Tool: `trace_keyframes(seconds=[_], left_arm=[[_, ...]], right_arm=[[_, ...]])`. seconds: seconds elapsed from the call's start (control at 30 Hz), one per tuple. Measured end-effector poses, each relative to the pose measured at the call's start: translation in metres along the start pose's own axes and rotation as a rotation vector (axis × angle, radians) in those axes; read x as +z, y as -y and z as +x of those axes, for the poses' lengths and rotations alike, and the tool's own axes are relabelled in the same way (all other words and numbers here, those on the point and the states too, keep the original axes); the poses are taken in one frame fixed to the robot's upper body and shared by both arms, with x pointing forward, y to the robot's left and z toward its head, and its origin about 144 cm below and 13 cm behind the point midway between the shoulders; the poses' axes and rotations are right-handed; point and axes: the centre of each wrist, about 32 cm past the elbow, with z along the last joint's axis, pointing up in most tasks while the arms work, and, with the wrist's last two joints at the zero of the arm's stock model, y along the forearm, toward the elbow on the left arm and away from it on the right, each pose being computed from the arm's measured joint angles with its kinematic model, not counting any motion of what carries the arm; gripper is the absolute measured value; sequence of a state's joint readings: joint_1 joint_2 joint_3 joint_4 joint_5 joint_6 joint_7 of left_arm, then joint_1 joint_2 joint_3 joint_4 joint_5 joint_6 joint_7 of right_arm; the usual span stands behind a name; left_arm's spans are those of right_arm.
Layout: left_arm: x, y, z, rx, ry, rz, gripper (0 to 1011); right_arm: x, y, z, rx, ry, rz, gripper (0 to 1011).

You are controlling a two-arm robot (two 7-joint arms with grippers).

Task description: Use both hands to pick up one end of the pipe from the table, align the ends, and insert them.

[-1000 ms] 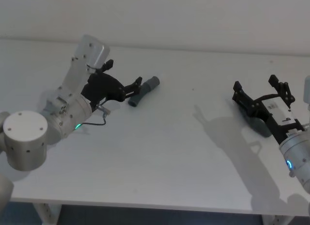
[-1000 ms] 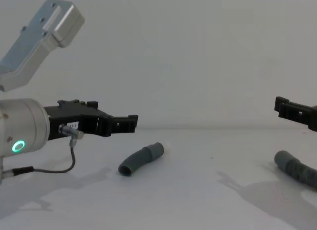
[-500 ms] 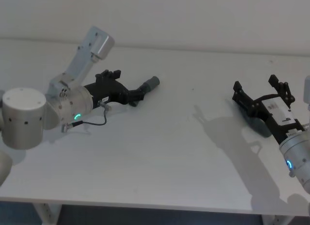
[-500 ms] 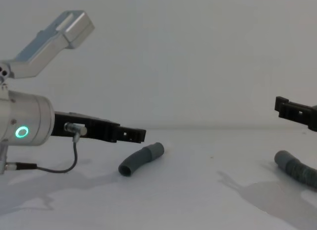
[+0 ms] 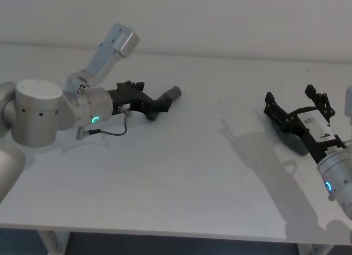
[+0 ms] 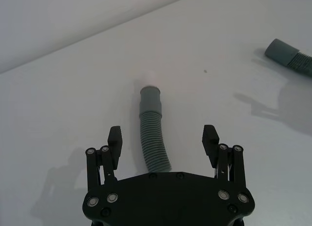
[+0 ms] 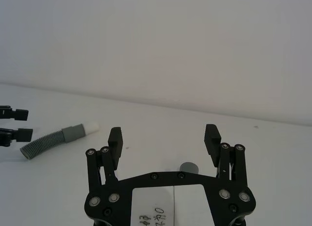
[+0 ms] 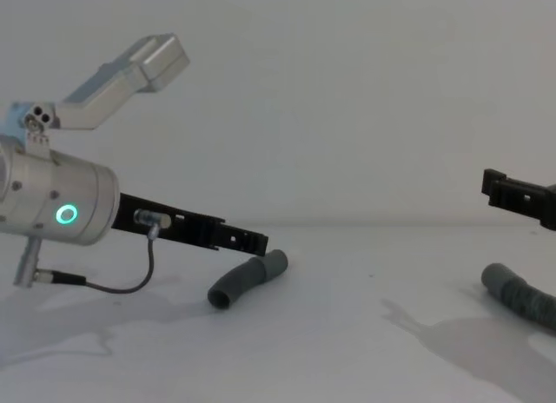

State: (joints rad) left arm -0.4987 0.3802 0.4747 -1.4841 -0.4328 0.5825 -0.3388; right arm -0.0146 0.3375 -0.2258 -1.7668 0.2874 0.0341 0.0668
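The short curved pipe (image 5: pixel 171 94) lies at the back left of the white table (image 5: pixel 181 172); its smooth cuff end (image 6: pixel 150 98) points away from my left gripper. My left gripper (image 6: pixel 163 138) is open and low over the table, with a finger on each side of the pipe's ribbed body (image 6: pixel 154 141), not touching it. From the side, the left gripper (image 8: pixel 252 240) hangs just above the short pipe (image 8: pixel 248 280). My right gripper (image 5: pixel 297 104) is open and hovers above the longer pipe (image 8: pixel 519 295) at the right, whose cuff (image 7: pixel 187 167) shows between its fingers.
The longer pipe's end (image 6: pixel 287 55) lies far to the right of the short one, with bare table between them. A pale wall runs behind the table's back edge. The left arm's cable (image 5: pixel 107 131) loops down near the table.
My left arm has swung lower and forward, and its gripper has tilted downward and come astride the short pipe. The right arm and both pipes have not moved.
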Motion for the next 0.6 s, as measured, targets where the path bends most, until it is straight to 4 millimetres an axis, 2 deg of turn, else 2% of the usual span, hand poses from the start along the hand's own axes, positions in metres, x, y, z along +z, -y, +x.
trace_keyframes(seconds=[0.6], left_arm=[[0.007,0.023,0.004,0.037,0.091,0.061,1001]], right_arm=[[0.0,0.0,0.0,0.0,0.0,0.0,1001]])
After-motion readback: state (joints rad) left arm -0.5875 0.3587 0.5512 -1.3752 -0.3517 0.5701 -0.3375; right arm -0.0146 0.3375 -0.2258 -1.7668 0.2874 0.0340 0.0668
